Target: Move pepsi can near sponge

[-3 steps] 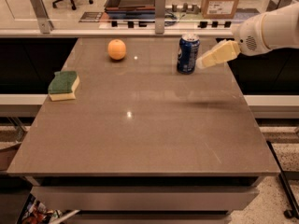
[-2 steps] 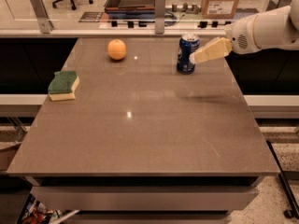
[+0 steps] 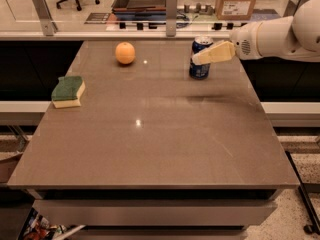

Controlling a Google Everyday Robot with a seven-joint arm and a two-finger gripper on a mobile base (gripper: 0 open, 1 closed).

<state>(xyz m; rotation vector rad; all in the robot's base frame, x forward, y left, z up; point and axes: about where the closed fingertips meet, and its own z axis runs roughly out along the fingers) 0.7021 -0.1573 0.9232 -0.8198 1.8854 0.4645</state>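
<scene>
Pale gripper (image 3: 198,59) moved left onto dark blue pepsi can (image 3: 200,72); not gripped. Brown counter (image 3: 150,134) open toward green-topped sponge (image 3: 67,90).

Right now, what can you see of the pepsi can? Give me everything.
The pepsi can is a small dark blue drink can with white markings and a silver top, and it looks like metal. It stands upright on the brown table, near the far right edge, well across from the sponge at the left side. The cream-coloured gripper reaches in from the right and crosses the can's upper half. It doesn't grip the can. Nothing else touches the can.
</scene>
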